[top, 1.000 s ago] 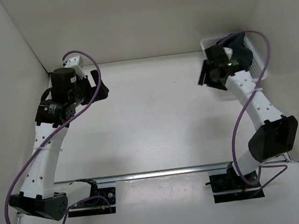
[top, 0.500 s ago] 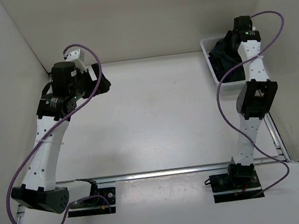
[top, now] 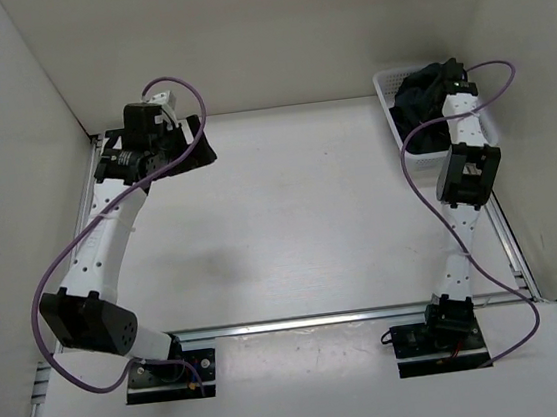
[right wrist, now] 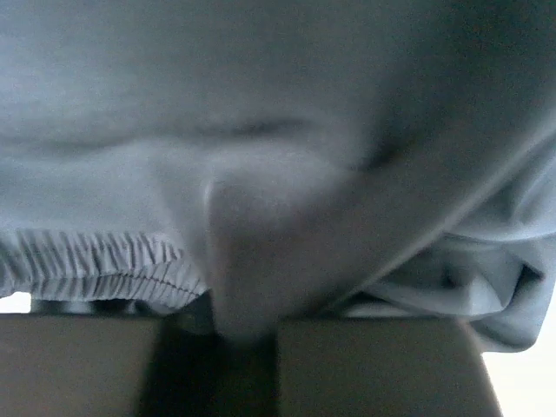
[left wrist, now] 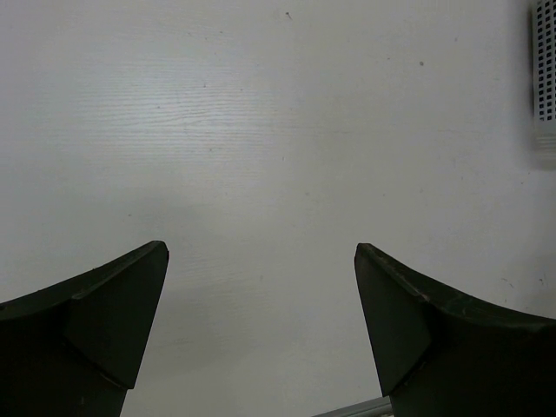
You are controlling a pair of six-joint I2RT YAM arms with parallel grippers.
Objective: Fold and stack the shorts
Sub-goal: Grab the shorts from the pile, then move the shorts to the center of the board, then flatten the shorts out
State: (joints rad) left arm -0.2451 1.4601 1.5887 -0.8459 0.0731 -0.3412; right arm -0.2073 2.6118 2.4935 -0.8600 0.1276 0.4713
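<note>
The dark shorts [top: 415, 94] lie bunched in the white basket [top: 424, 158] at the back right. My right gripper [top: 442, 79] reaches down into the basket from the right. In the right wrist view the shorts [right wrist: 278, 130] fill the picture, with the gathered waistband [right wrist: 95, 261] at the left. A fold of fabric is pinched between the nearly closed fingers of my right gripper [right wrist: 245, 326]. My left gripper [top: 201, 149] hangs over the bare table at the back left. In its own view my left gripper [left wrist: 261, 250] is open with nothing between its fingers.
White walls close in the table [top: 300, 216] at the back and on both sides. A metal rail [top: 311, 319] runs across the table just beyond the arm bases. A corner of the basket [left wrist: 545, 69] shows at the right edge of the left wrist view.
My right arm has swung from the table side into the basket, and its jaws have closed on the shorts. My left arm has stretched farther back and turned.
</note>
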